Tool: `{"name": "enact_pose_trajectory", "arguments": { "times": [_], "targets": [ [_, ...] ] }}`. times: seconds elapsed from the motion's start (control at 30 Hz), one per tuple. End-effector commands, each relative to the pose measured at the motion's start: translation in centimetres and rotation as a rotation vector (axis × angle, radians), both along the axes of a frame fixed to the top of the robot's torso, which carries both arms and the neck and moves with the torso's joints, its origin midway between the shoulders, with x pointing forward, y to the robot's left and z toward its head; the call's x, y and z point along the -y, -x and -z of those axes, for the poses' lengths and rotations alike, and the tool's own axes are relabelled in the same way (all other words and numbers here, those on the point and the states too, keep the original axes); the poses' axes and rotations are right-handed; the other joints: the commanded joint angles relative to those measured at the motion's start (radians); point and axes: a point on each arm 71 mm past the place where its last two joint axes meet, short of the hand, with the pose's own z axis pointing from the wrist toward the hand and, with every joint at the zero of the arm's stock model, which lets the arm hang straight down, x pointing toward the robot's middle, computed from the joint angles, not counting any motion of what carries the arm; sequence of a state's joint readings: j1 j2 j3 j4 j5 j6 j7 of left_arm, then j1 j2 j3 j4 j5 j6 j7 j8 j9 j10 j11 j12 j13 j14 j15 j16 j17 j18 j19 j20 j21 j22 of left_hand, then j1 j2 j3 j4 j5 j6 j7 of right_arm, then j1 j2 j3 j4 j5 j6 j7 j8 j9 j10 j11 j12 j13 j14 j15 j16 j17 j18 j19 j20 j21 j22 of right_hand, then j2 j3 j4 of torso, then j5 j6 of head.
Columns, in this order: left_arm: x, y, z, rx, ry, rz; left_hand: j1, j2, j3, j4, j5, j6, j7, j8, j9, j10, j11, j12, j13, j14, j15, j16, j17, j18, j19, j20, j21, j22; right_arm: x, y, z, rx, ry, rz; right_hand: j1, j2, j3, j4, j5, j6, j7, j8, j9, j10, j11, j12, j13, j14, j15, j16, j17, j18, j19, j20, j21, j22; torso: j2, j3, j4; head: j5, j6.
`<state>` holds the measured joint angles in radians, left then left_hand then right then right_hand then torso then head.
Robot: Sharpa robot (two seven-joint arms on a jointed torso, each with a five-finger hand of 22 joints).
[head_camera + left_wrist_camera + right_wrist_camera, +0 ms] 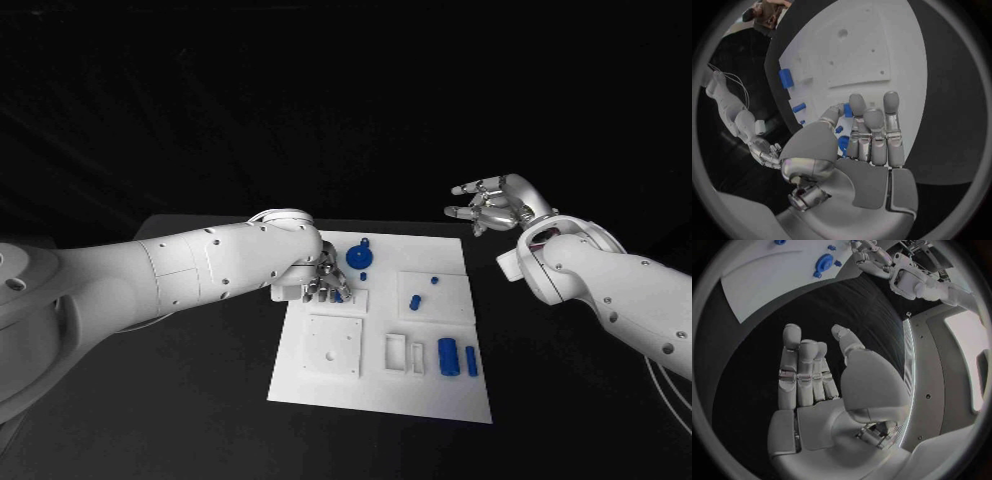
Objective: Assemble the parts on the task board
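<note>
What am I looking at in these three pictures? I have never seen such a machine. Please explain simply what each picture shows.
It is a robot with two white arms ending in silver hands. One picture looks down from its head; the two round ones come from cameras behind each wrist. On the black table lies a white task board with small blue parts. The left hand is low over the board among some parts; whether it holds one is unclear. The right hand is raised, open and empty.
</note>
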<state>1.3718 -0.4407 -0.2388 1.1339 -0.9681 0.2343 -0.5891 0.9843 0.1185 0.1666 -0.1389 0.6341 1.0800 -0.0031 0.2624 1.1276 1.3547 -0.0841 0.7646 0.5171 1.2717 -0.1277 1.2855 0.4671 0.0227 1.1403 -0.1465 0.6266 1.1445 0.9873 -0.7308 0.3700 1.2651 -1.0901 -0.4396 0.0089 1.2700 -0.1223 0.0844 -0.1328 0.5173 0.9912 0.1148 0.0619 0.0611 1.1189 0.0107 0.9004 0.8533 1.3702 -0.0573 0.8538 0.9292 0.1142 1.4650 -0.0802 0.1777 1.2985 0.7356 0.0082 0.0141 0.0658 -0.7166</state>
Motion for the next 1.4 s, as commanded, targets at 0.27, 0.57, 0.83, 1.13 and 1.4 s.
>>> {"name": "enact_pose_trajectory", "arguments": {
  "times": [0.27, 0.57, 0.83, 1.13, 1.4],
  "targets": [
    [0.7, 0.0, 0.1, -0.029, -0.011, 0.049, 0.012, 0.004, 0.143, -0.138, 0.001, 0.015, -0.010, 0.002, 0.001, -0.001, -0.002, 0.005, 0.002, 0.005, 0.000, -0.004, -0.001, -0.007, 0.012, 0.001, -0.012, 0.008, -0.2, 0.0, 0.1, -0.009, 0.000, -0.015, -0.010, 0.001, -0.002, -0.006, 0.007, 0.000, 0.003, 0.000, 0.001, -0.009, -0.002, 0.006, -0.002, -0.009, 0.000, -0.002, -0.002, 0.008, 0.033, 0.006, -0.005, -0.001, 0.000, 0.0013, 0.0001, -0.001, -0.003],
    [0.9, 0.1, 0.2, -0.057, -0.010, 0.057, 0.006, 0.007, 0.136, -0.130, -0.009, 0.018, -0.012, 0.003, 0.000, -0.002, -0.001, 0.005, 0.001, 0.003, 0.000, -0.005, -0.001, -0.008, 0.016, 0.002, -0.028, 0.021, -0.3, 0.0, 0.1, -0.010, 0.000, -0.017, -0.011, 0.001, -0.001, -0.008, 0.015, 0.000, 0.003, 0.000, 0.001, -0.010, -0.001, 0.006, -0.002, -0.009, 0.001, -0.002, -0.003, 0.008, 0.033, 0.006, -0.006, -0.001, 0.000, 0.0004, -0.0003, -0.002, -0.002],
    [1.3, 0.2, 0.5, -0.076, 0.009, 0.057, 0.020, 0.009, 0.090, -0.078, -0.129, 0.030, -0.022, 0.010, 0.005, 0.004, -0.004, 0.006, 0.000, 0.005, -0.001, -0.002, 0.001, -0.015, 0.027, 0.001, -0.050, 0.026, -0.4, 0.0, 0.1, -0.011, 0.000, -0.019, -0.012, 0.001, 0.000, -0.009, 0.020, 0.001, 0.003, 0.000, 0.001, -0.010, -0.002, 0.006, -0.003, -0.009, 0.000, -0.002, -0.003, 0.008, 0.033, 0.005, -0.006, -0.001, 0.001, -0.0002, -0.0004, -0.005, -0.001],
    [1.3, 0.1, 0.6, -0.066, 0.026, 0.044, 0.057, 0.005, 0.019, 0.002, -0.275, 0.036, -0.029, 0.013, 0.009, 0.008, -0.006, 0.008, -0.001, 0.008, -0.003, -0.004, 0.001, -0.022, 0.041, -0.001, -0.079, 0.035, -0.4, -0.1, 0.1, -0.011, 0.003, -0.020, -0.013, 0.001, 0.001, -0.010, 0.023, 0.000, 0.003, -0.001, 0.001, -0.010, -0.002, 0.006, -0.003, -0.009, 0.000, -0.002, -0.003, 0.008, 0.033, 0.005, -0.006, -0.001, 0.001, 0.0004, 0.0010, -0.008, -0.001],
    [1.2, 0.0, 0.6, -0.055, 0.022, 0.035, 0.078, -0.006, -0.012, 0.048, -0.299, 0.040, -0.030, 0.013, 0.011, 0.009, -0.007, 0.008, -0.002, 0.009, -0.003, -0.005, 0.001, -0.023, 0.054, -0.001, -0.106, 0.059, -0.5, -0.1, 0.1, -0.012, 0.006, -0.023, -0.013, 0.001, 0.001, -0.010, 0.024, 0.000, 0.003, -0.001, 0.001, -0.010, -0.002, 0.006, -0.003, -0.009, 0.000, -0.002, -0.003, 0.008, 0.033, 0.005, -0.006, -0.001, 0.000, -0.0001, 0.0004, -0.008, 0.000]
  ]
}}
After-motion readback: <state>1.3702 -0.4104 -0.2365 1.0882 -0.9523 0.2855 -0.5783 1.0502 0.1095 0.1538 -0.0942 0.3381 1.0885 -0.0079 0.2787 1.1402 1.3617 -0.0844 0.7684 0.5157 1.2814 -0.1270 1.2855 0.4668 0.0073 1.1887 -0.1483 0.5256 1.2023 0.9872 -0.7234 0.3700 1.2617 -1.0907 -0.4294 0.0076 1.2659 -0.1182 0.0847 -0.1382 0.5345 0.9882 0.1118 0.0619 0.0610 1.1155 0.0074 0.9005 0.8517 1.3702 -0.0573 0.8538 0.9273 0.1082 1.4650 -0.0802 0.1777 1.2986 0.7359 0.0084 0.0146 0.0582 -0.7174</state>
